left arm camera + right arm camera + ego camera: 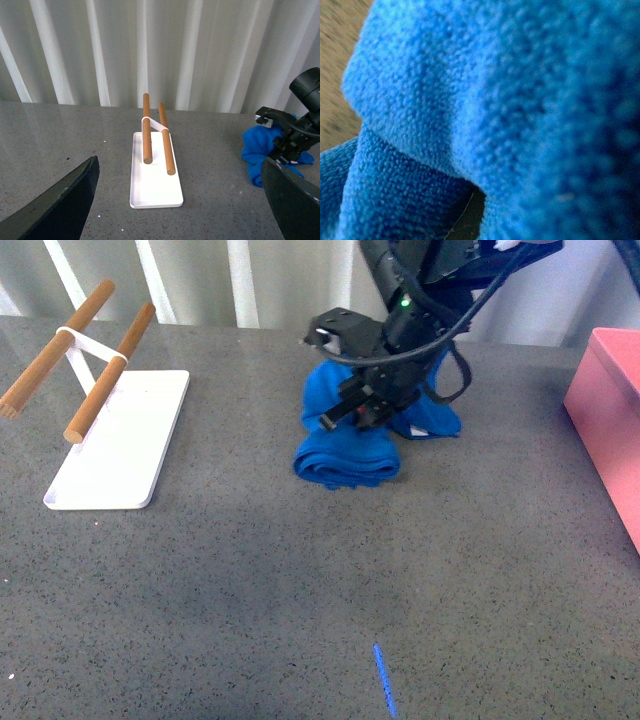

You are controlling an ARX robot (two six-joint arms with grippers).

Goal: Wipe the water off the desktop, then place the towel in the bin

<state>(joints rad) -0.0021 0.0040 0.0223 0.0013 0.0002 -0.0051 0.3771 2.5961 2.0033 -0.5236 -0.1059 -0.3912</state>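
The blue fluffy towel (345, 455) lies bunched on the dark grey speckled desktop (300, 580) at the back centre. My right gripper (362, 410) is shut on the towel from above; its fingers are hidden in the folds. The towel fills the right wrist view (495, 100). It also shows in the left wrist view (257, 150), at the edge beside the right arm. My left gripper (185, 200) is open and empty above the desktop; its dark fingers (60, 205) frame the view. The salmon-pink bin (610, 410) stands at the right edge. No water shows clearly.
A flat white tray (120, 450) with two wooden rods (105, 360) stands at the back left, also in the left wrist view (155, 185). A thin blue strip (384, 680) lies near the front edge. White ribbed panels (150, 50) stand behind the desktop.
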